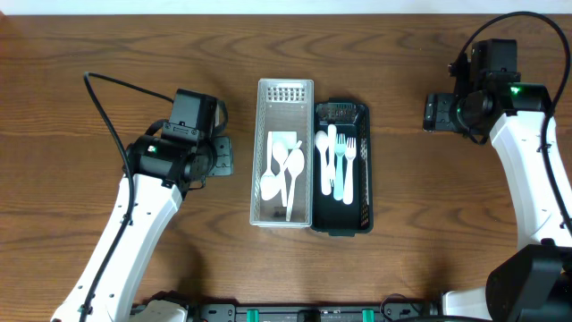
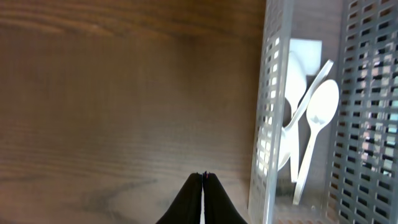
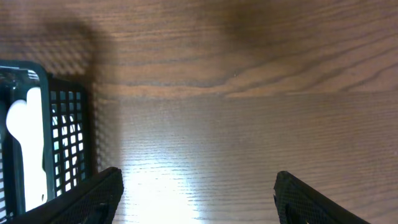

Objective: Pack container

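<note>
A clear perforated container (image 1: 261,152) holds white spoons (image 1: 288,170); it also shows in the left wrist view (image 2: 268,124) with a spoon (image 2: 320,118) inside. A dark green perforated container (image 1: 365,161) right beside it holds white and teal forks and cutlery (image 1: 340,165); its corner shows in the right wrist view (image 3: 62,124). My left gripper (image 1: 222,156) (image 2: 204,177) is shut and empty, over bare table left of the clear container. My right gripper (image 1: 433,112) (image 3: 198,186) is open and empty, over bare table right of the dark container.
The two containers stand side by side at the table's middle. Wooden table (image 1: 89,54) surrounds them. Black cables (image 1: 107,98) run from each arm over the table.
</note>
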### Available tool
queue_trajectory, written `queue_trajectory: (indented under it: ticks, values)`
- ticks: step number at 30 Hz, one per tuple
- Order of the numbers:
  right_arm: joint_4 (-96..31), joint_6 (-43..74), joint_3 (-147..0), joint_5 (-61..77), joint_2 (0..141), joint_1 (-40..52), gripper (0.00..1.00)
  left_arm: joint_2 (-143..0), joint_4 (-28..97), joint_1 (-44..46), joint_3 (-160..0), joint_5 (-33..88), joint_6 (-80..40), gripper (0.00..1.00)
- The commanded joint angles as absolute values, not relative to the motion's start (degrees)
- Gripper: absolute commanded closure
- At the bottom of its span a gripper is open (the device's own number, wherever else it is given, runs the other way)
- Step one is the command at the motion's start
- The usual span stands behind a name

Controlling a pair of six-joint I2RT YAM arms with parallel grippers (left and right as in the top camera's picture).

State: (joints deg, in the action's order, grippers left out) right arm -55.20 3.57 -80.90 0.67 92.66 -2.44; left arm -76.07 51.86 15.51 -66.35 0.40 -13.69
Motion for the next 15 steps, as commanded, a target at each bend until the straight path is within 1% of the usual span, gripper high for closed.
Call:
queue_trajectory:
  ticks: [1, 11, 15]
  values:
    - [-55.8, 3.1, -80.8, 1.1, 93.0, -2.6, 0.19, -76.1, 52.7, 15.3, -67.0, -0.6, -15.0, 0.94]
    - [-55.9, 3.1, -80.8, 1.1, 93.0, -2.6, 0.19, -76.4, 52.9, 15.2, -67.0, -0.9, -15.0, 0.94]
    - [-55.8, 3.1, -80.8, 1.1, 93.0, -2.6, 0.18, -76.4, 54.2, 15.2, -67.0, -4.8, -18.0, 0.94]
